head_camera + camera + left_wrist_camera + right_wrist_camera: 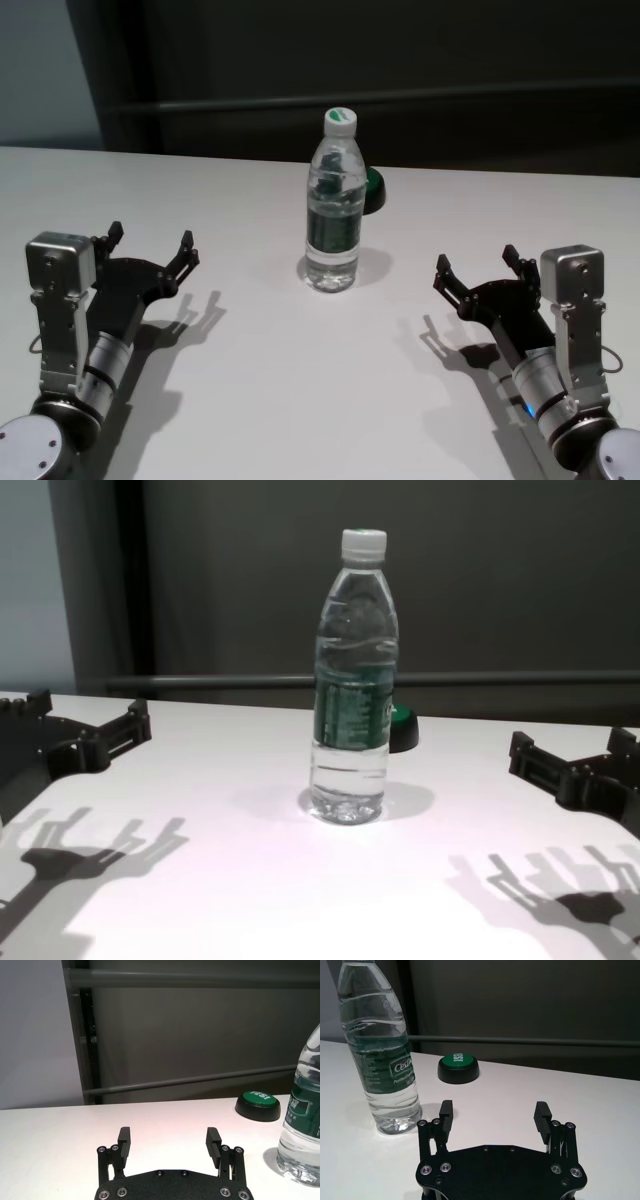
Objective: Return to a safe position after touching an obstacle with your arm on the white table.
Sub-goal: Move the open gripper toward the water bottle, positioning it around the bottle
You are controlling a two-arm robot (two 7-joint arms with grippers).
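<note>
A tall clear water bottle (333, 200) with a white cap and dark green label stands upright at the middle of the white table (300, 400). It also shows in the chest view (351, 680), the left wrist view (302, 1120) and the right wrist view (382, 1050). My left gripper (152, 245) hovers low at the left, open and empty, well apart from the bottle. My right gripper (478, 266) hovers low at the right, open and empty, also apart from it. The open fingers (123, 1141) show in the left wrist view and the fingers (540, 1115) in the right wrist view.
A low black round button with a green top (373, 190) sits just behind the bottle, toward the table's far edge; it also shows in the wrist views (258, 1105) (458, 1067). A dark wall with a rail stands behind the table.
</note>
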